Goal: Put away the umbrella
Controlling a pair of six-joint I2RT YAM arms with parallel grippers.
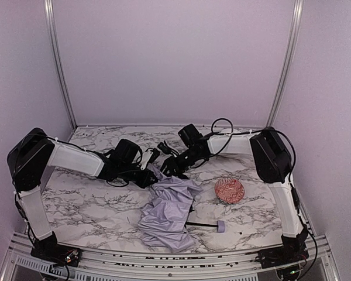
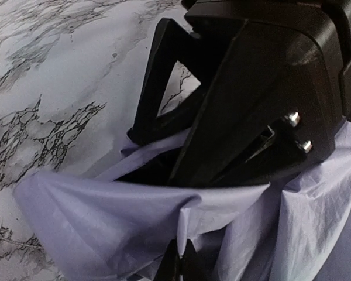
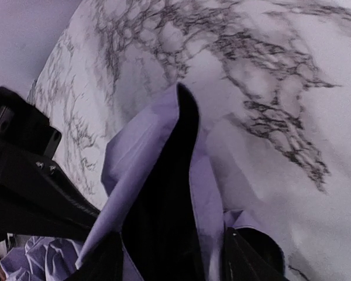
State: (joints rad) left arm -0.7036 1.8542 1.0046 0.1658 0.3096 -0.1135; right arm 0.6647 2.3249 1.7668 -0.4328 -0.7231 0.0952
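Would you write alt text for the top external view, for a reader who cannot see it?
Over a marble table, the left hand and right hand meet at the far edge of a crumpled lavender umbrella. Its black shaft and handle point right, near a red patterned bowl.

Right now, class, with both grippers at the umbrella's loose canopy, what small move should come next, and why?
Probably close the right gripper: its fingers stand apart around a raised canopy fold of the umbrella, while the left gripper looks pinched shut on fabric beside it. Two grips could then gather the loose cloth.
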